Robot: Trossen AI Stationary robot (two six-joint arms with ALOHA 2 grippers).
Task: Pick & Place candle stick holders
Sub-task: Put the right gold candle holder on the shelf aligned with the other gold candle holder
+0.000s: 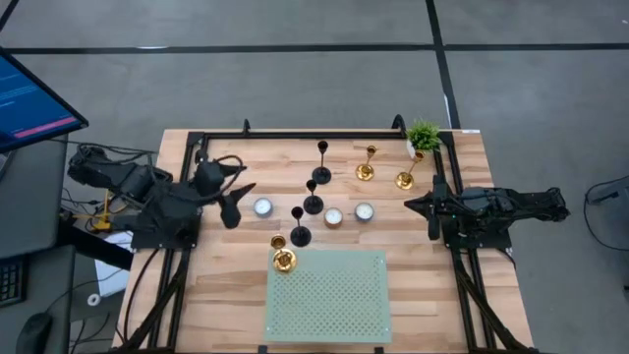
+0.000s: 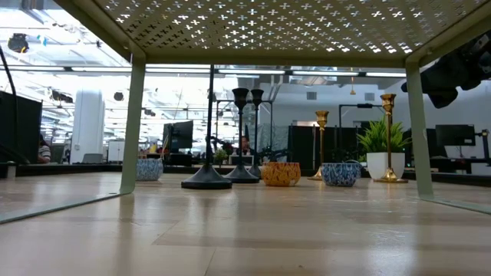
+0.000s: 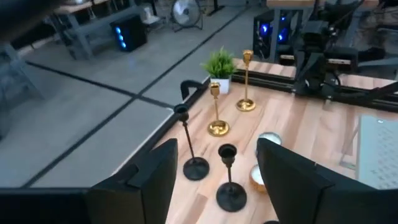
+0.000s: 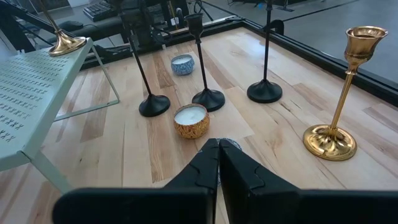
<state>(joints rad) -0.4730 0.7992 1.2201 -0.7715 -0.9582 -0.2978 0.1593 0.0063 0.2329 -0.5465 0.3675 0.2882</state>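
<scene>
Three black candle stick holders (image 1: 322,172) (image 1: 313,204) (image 1: 300,234) stand on their round bases in a row at mid-table. Two gold ones (image 1: 366,172) (image 1: 404,180) stand at the far right. A third gold one (image 1: 283,259) stands on the far left corner of the green perforated rack (image 1: 334,305). My left gripper (image 1: 234,202) hangs open above the table's left side, left of the black holders (image 3: 229,186), with nothing between its fingers. My right gripper (image 4: 219,155) is shut and empty at the right side, in front of the gold holders there.
Three small candle bowls (image 1: 262,207) (image 1: 333,217) (image 1: 364,211) sit among the holders. A potted green plant (image 1: 423,136) stands at the far right corner. A black rail (image 1: 324,135) frames the table's far edge and sides. The rack fills the near middle.
</scene>
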